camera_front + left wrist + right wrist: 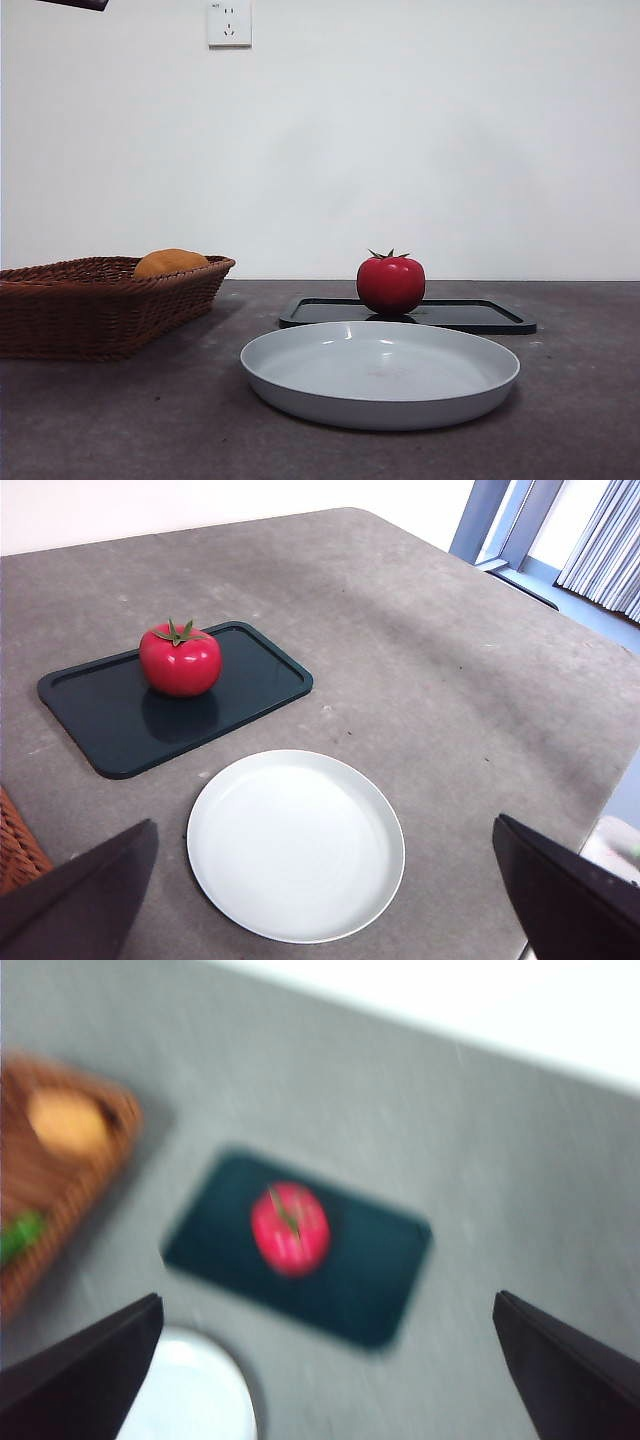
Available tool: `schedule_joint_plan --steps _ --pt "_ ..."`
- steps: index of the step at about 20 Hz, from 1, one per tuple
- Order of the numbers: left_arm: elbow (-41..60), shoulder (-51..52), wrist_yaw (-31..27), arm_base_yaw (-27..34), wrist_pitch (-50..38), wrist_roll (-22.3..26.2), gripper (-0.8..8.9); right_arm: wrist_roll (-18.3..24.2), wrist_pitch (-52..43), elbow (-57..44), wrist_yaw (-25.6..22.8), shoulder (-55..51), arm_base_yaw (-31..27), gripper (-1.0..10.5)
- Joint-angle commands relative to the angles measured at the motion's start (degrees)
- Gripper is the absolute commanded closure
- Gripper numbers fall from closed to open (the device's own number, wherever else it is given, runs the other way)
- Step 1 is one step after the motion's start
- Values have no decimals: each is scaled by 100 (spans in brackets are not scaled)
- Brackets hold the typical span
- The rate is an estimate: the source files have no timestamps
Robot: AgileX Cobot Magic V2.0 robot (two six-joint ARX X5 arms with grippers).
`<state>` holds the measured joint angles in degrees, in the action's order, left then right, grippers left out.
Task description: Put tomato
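From the front view, the tomato [391, 284] is glossy, round and red, with a dark green spiky calyx on top. It stands upright on a flat black tray [470, 316] that lies behind a shallow pale grey plate [380, 373] on the dark grey table [120, 420]. To the left sits a brown wicker basket [100, 305] with an orange-yellow rounded fruit [170, 263] showing above its rim. A wall socket [229, 22] is fixed high on the white wall, and a black tip of an arm shows at the top left corner; which arm it is cannot be told here.

The left wrist view looks down from well above the table. The left gripper [330, 900] has its two black jaws spread wide with nothing between them. Here the tomato [180, 660] is seen to sit near the middle of the tray [240, 695], its reflection on the tray's surface, and the plate [295, 845] appears white and round, just beside the tray but apart from it. A sliver of the basket [15, 845] shows at the edge, and a window with curtains beyond the table's corner.

The right wrist view is blurred. The right gripper [330, 1380] also has its jaws wide apart, holding nothing, high over the tomato [290, 1228] on the tray [370, 1285]. This view alone shows something green [20, 1235] in the basket [60, 1170] beside the orange fruit [68, 1122]; what it is cannot be told. An edge of the plate [195, 1400] shows.
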<state>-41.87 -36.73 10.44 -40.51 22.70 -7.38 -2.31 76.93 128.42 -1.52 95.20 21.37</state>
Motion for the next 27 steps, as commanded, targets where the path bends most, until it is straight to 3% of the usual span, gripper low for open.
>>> schedule_joint_plan --steps 1,4,8,15,20,27 --pt "-39 -24 -9 -37 -48 42 98 68 455 -828 -31 -629 37 358" --pt "-39 -24 -9 -37 -48 42 98 66 -107 -2111 13 -1569 37 358" --pt "-39 -24 -9 -37 -48 42 98 66 -1412 -4245 448 -3235 136 358" --pt "-39 -24 -9 -37 -48 42 98 136 -2782 -7200 955 -6017 256 358" --pt "-39 -26 -9 -37 -179 42 98 13 -2520 -7956 942 -6972 256 358" --pt "-39 -24 -9 -37 -173 42 98 15 -2507 -7967 942 -7047 256 358"
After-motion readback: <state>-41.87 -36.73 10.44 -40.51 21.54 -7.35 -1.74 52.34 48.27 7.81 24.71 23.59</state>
